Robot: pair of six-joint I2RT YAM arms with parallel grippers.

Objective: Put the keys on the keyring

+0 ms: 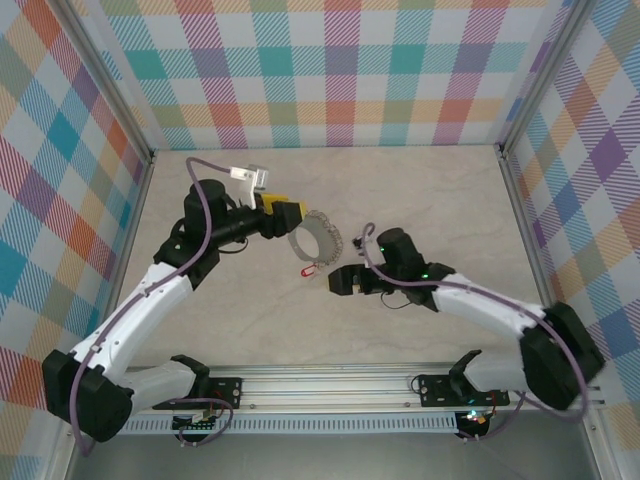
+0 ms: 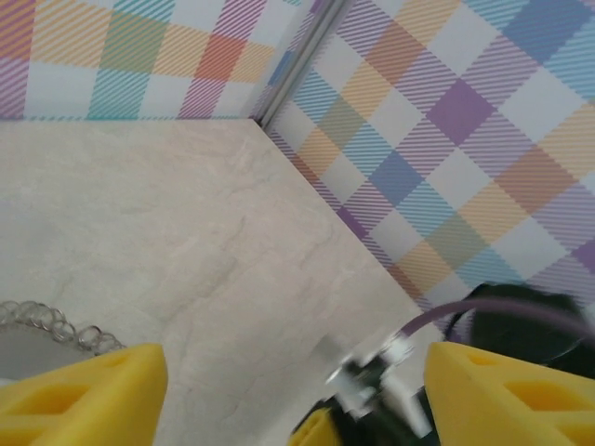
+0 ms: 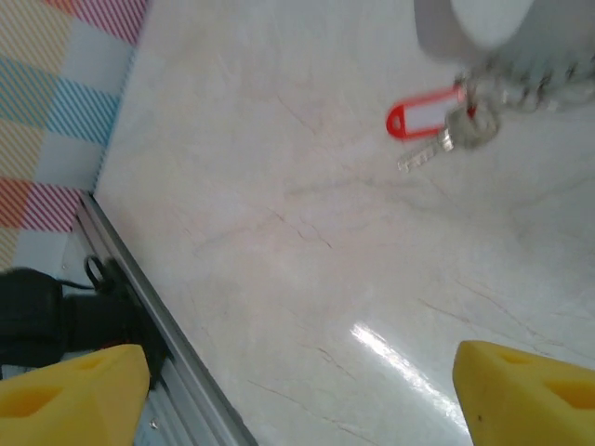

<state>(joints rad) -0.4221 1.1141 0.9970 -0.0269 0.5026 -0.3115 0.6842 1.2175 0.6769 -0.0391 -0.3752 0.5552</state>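
The keyring (image 1: 318,236), a grey metal ring fringed with small loops, lies on the table mid-scene. The key (image 1: 308,270), with its red oval tag, lies at the ring's near edge. In the right wrist view the key (image 3: 424,119) touches the loops of the keyring (image 3: 507,42). My left gripper (image 1: 296,218) sits just left of the ring, open, nothing between its yellow fingers (image 2: 88,395). The keyring (image 2: 46,325) shows beyond that left finger. My right gripper (image 1: 340,280) is open just right of the key, its yellow fingers (image 3: 530,395) wide apart over bare table.
The marble tabletop (image 1: 420,190) is walled by plaid panels (image 1: 330,70) at back and sides. A metal rail (image 1: 330,385) runs along the near edge. The right arm's wrist and purple cable (image 2: 446,321) cross the left wrist view, blurred.
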